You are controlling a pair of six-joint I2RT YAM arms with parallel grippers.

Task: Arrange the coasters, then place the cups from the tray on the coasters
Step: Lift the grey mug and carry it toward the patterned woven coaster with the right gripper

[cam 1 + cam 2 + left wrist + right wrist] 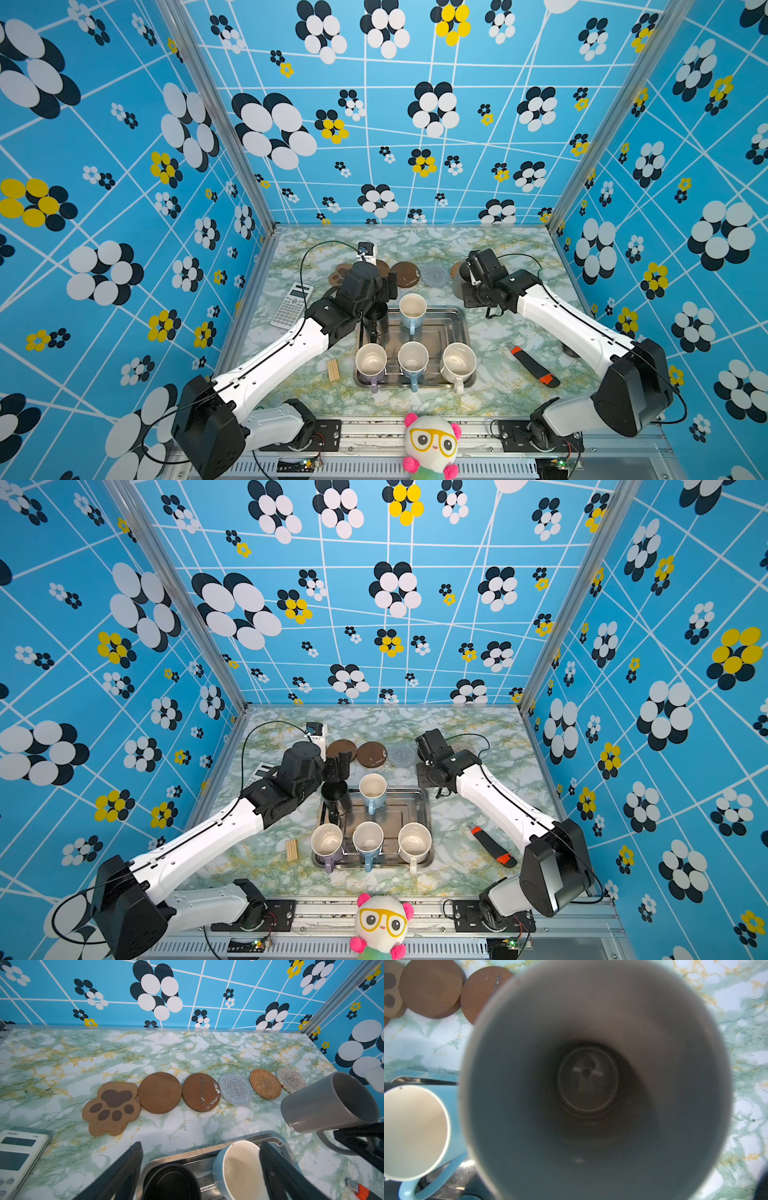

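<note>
Pinches the handle of the grey cup (pixel 324 1103) with the right gripper (pixel 349 1138) at the right edge of the left wrist view, held tilted and clear of the table (pixel 145 1053), near the pale beige end of the six coasters (pixel 201 1093) in one row across the middle of the frame. Hangs the left gripper (pixel 200 1146), spread wide, at the lower middle above the black cup (pixel 170 1182) and a light blue cup (pixel 236 1167) in the tray (pixel 178 1156). Shows in both top views the lavender cup (pixel 370 361), second light blue cup (pixel 413 359) and white cup (pixel 459 363) along the tray's lower edge.
</note>
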